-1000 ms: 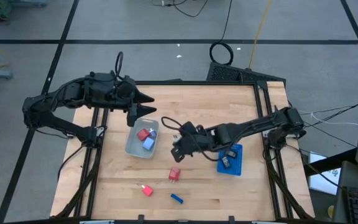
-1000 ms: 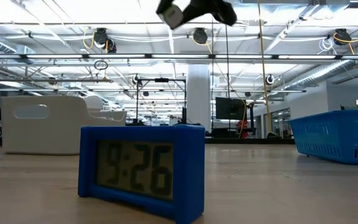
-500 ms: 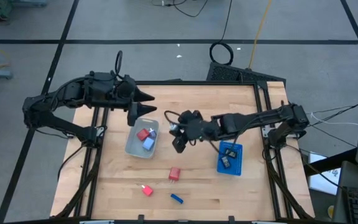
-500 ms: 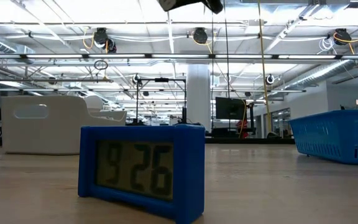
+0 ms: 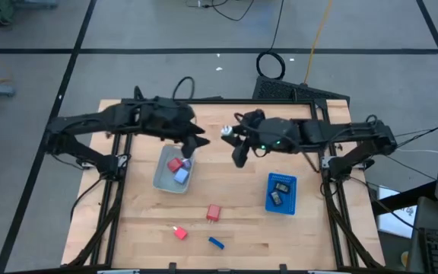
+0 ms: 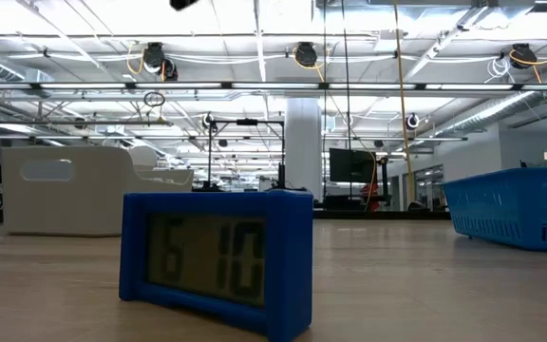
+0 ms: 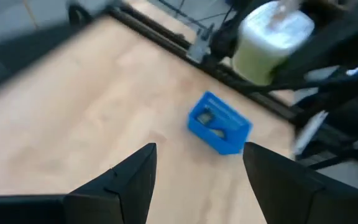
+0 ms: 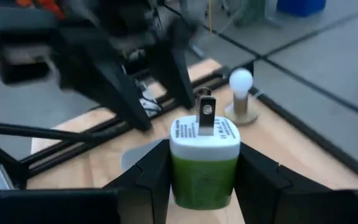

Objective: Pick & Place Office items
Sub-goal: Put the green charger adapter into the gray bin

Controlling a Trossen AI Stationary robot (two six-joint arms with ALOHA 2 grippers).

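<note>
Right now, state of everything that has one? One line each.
Right gripper: shut on green plug, held above the table.
Green plug: gripped, prongs pointing away from the wrist.
Left gripper: open, empty, over the grey tray.
Grey tray: upright, holds a red and a blue item.
Blue tray: upright, two small items inside.
Clock: upright, display on.

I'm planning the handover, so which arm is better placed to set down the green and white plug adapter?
The right arm. Its tool is already shut on the green and white plug adapter, held above the wooden table. The left tool is open and empty.
</note>
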